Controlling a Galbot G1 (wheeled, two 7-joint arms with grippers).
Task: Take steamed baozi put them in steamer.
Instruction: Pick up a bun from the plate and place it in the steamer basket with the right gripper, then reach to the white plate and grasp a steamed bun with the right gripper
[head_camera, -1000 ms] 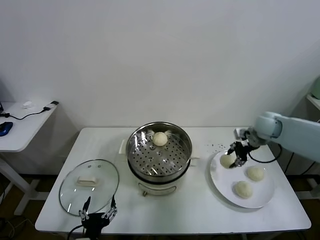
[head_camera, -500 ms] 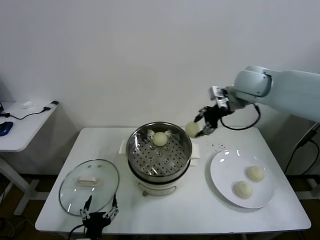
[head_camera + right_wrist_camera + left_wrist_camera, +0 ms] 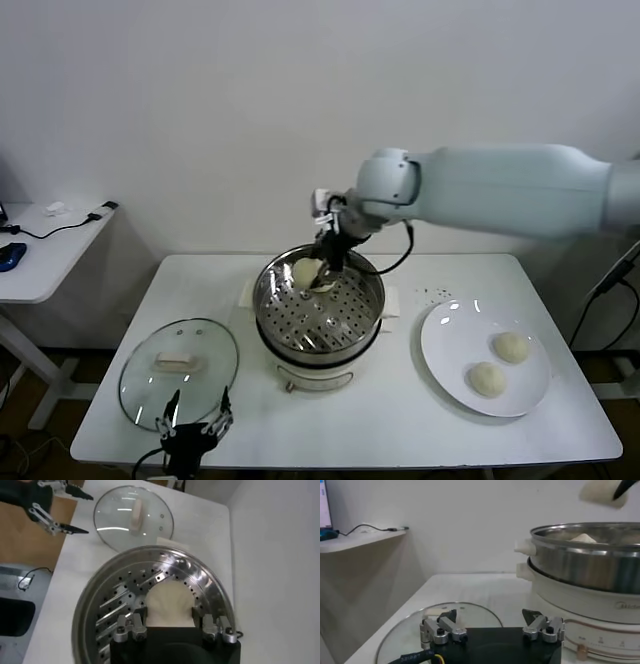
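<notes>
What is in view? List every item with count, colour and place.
baozi on plate: two, cream-white, on the plate's right half.
held baozi: one, cream-white, in the right hand above the steamer's rear.
baozi in steamer: one, cream-white, on the steamer's floor.
steamer: one, steel basket on a cream base, table centre.
plate: one, white, right of the steamer.
lid: one, clear glass with a white knob, left of the steamer.
table: one, white.
right hand: shut on the held baozi.
left hand: open, by the lid's front edge.
</notes>
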